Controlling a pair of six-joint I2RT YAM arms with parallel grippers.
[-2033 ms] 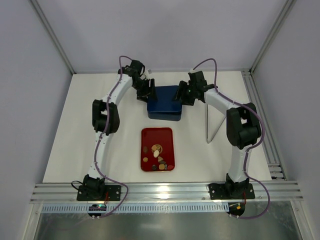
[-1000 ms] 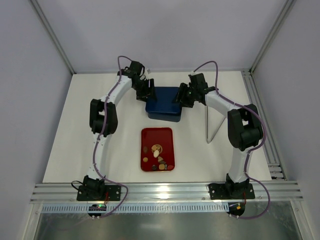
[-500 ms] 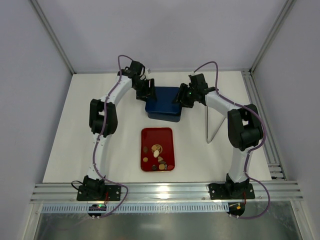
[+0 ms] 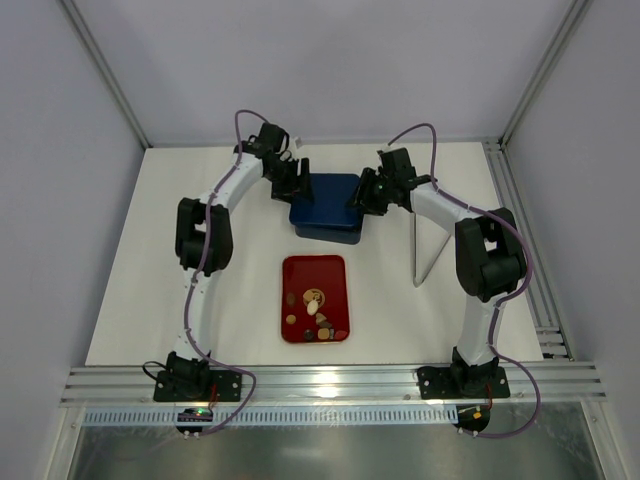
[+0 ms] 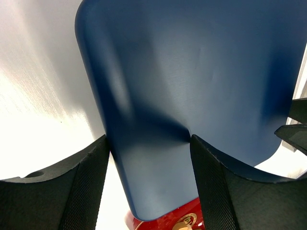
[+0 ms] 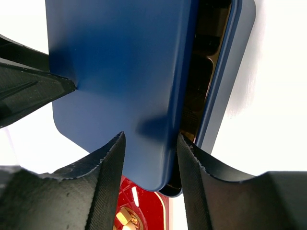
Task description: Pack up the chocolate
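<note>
Fingers (image 5: 81, 191) over blue lid (image 5: 192, 72) atop box (image 6: 229, 72)

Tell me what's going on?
Left gripper is partly open at dark blue box lid; right gripper straddles it. Small chocolate pieces unpacked on flat red tray. Lid partly covers box.

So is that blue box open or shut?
Partly open. In the right wrist view the lid sits raised off the base along one edge, leaving a dark gap between them.
</note>
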